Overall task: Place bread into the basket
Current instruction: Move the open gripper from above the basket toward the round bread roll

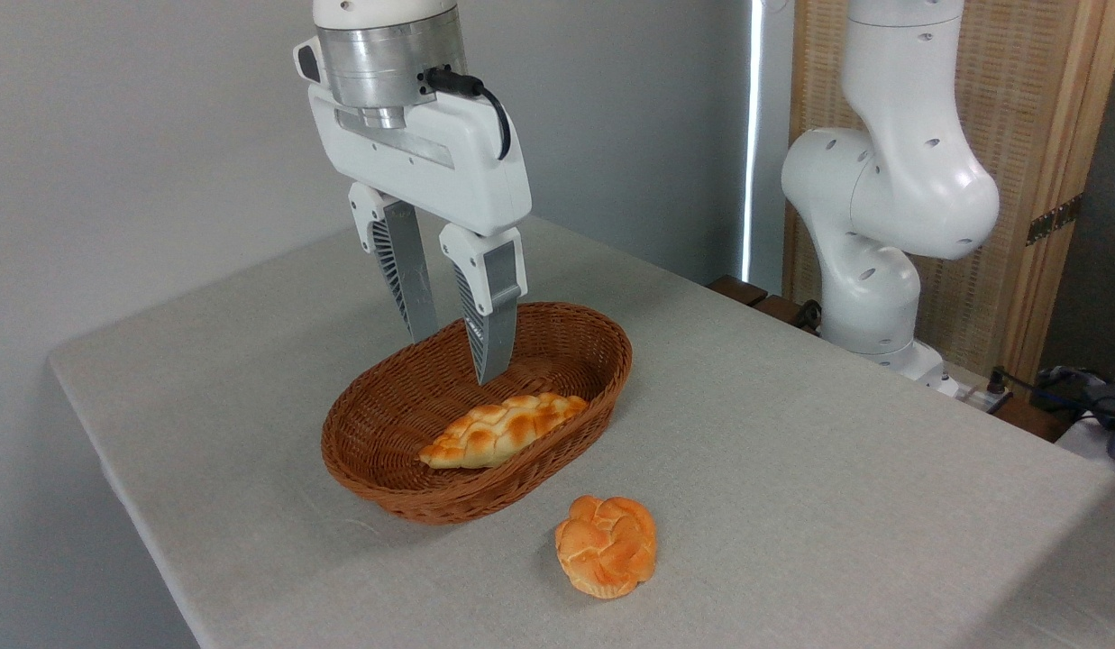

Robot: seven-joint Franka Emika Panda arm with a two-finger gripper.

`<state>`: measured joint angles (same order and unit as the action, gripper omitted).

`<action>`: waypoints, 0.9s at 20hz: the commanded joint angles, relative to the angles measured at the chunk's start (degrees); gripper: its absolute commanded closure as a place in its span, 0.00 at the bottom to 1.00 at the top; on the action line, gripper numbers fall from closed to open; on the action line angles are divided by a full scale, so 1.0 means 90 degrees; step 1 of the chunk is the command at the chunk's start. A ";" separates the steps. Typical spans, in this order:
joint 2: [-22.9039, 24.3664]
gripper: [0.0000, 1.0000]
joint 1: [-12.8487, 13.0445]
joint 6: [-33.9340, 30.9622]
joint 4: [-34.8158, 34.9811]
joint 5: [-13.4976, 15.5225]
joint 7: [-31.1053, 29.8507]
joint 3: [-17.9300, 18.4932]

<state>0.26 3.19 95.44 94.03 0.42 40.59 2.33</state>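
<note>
The bread [607, 545], a small round knotted bun with an orange-golden crust, lies on the grey tablecloth just in front of the basket and to its right. The basket [377, 433] is an oval reddish-brown wicker one in the middle of the table. A longer, paler braided loaf [503, 430] lies inside it. My gripper [456, 356] hangs open above the basket's far half, fingers pointing down, nothing between them. It is well above and behind the bun.
The arm's white base and lower links [881, 225] stand at the right rear of the table. A wooden screen [1044, 135] is behind them. The table's left edge [115, 469] is near the basket. Cables lie at the far right [1089, 397].
</note>
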 commanded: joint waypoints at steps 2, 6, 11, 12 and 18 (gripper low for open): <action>0.0010 0.00 0.0056 -0.0175 -0.0106 0.0032 0.0138 0.0210; 0.0010 0.00 0.0056 -0.0185 -0.0106 0.0032 0.0138 0.0200; 0.0087 0.00 0.0076 -0.0137 0.0059 0.0031 0.0148 0.0171; 0.0184 0.00 0.0076 -0.0069 0.0215 0.0031 0.0148 0.0171; 0.1404 0.00 0.0144 0.0819 0.2020 0.0002 0.0255 0.0258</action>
<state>4.96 3.49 97.44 101.61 0.42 40.82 3.45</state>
